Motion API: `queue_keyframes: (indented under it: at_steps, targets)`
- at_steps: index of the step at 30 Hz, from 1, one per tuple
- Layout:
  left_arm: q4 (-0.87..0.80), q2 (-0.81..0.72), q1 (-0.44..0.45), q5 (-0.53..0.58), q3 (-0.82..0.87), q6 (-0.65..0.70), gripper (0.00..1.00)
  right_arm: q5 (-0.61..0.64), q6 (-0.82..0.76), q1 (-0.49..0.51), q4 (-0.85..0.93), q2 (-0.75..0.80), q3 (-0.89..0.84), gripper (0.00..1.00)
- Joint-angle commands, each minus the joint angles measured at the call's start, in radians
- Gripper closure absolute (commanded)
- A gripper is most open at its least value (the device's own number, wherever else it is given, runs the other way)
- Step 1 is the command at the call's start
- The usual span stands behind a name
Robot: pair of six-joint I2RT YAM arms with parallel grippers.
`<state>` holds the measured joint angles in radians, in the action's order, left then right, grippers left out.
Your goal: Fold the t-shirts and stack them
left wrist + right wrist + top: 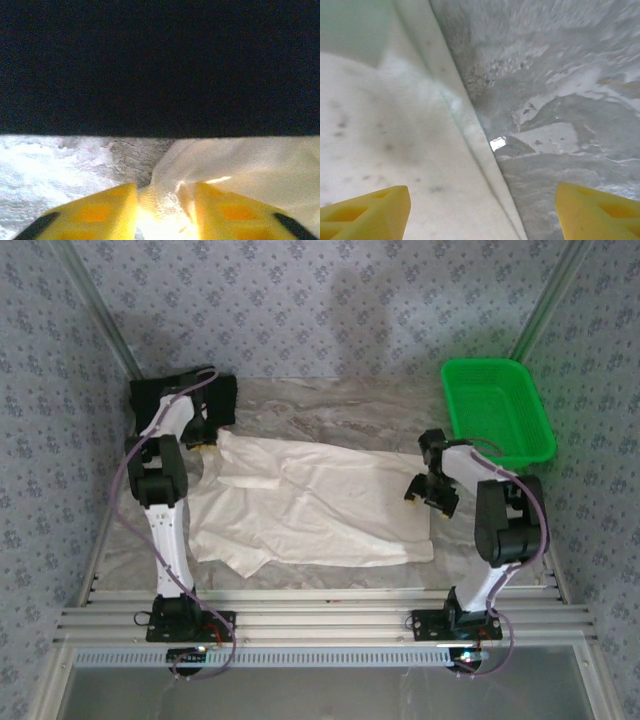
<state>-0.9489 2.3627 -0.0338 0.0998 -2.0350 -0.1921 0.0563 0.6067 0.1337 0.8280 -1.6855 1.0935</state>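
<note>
The right gripper (482,195), wide open above the cream-white shirt's (320,505) edge, should pinch only the hem; the left gripper (165,200) stands narrow around its corner, whether gripping I cannot tell.

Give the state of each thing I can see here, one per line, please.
white t-shirt, spread out, mostly flat
black t-shirt, folded at the far left corner
green basket, upright, looks empty
left pincer, partly open around a bit of white cloth
right pincer, wide open over the white t-shirt's edge, holding nothing
</note>
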Motion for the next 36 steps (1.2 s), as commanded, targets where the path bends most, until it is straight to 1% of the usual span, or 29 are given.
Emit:
queue_keyframes:
  at_steps: [1,3,5,6,8,9,10,12,13,15,16,19,22,26,28,32,36]
  targets:
    - [-0.022,-0.166,-0.037,0.03,-0.005,-0.065,0.5,-0.009,0.004,0.008,0.02,0.116,0.054,0.21]
    - [-0.019,-0.247,-0.043,0.031,0.014,-0.095,0.46,-0.09,-0.008,0.012,0.004,0.135,0.065,0.21]
    - [-0.027,-0.317,-0.04,-0.004,0.033,-0.122,0.45,-0.171,-0.007,0.034,-0.029,0.142,0.065,0.21]
    - [-0.025,-0.352,-0.038,-0.048,0.057,-0.15,0.45,-0.215,-0.007,0.048,-0.051,0.136,0.06,0.22]
    - [0.023,-0.421,-0.032,-0.156,0.166,-0.208,0.46,-0.278,-0.002,0.072,-0.088,0.115,0.056,0.23]
    - [0.048,-0.452,-0.021,-0.196,0.229,-0.238,0.5,-0.301,0.012,0.081,-0.115,0.1,0.051,0.26]
    - [0.071,-0.476,-0.01,-0.218,0.288,-0.265,0.57,-0.313,0.033,0.089,-0.137,0.081,0.048,0.29]
    - [0.128,-0.503,0.004,-0.236,0.401,-0.32,0.76,-0.339,0.07,0.094,-0.179,0.043,0.043,0.37]
    - [0.158,-0.509,0.006,-0.244,0.456,-0.35,0.82,-0.346,0.084,0.097,-0.199,0.024,0.041,0.4]
    - [0.201,-0.516,0.006,-0.212,0.539,-0.392,0.89,-0.339,0.094,0.102,-0.216,-0.01,0.046,0.46]
    - [0.225,-0.517,0.003,-0.193,0.578,-0.412,0.91,-0.341,0.094,0.104,-0.221,-0.029,0.048,0.48]
    - [0.265,-0.509,-0.002,-0.148,0.649,-0.442,0.93,-0.329,0.103,0.105,-0.222,-0.069,0.044,0.54]
    - [0.304,-0.49,-0.007,-0.115,0.69,-0.457,0.94,-0.3,0.113,0.105,-0.219,-0.088,0.027,0.57]
    - [0.351,-0.46,-0.014,-0.126,0.746,-0.477,0.95,-0.248,0.126,0.103,-0.179,-0.128,0.022,0.62]
    - [0.349,-0.441,-0.021,-0.114,0.759,-0.48,0.95,-0.195,0.129,0.107,-0.13,-0.152,0.038,0.63]
    - [0.355,-0.427,-0.053,-0.073,0.795,-0.472,0.95,-0.076,0.113,0.119,-0.037,-0.196,0.082,0.61]
    - [0.34,-0.406,-0.089,-0.047,0.806,-0.445,0.95,-0.027,0.113,0.125,-0.003,-0.245,0.09,0.59]
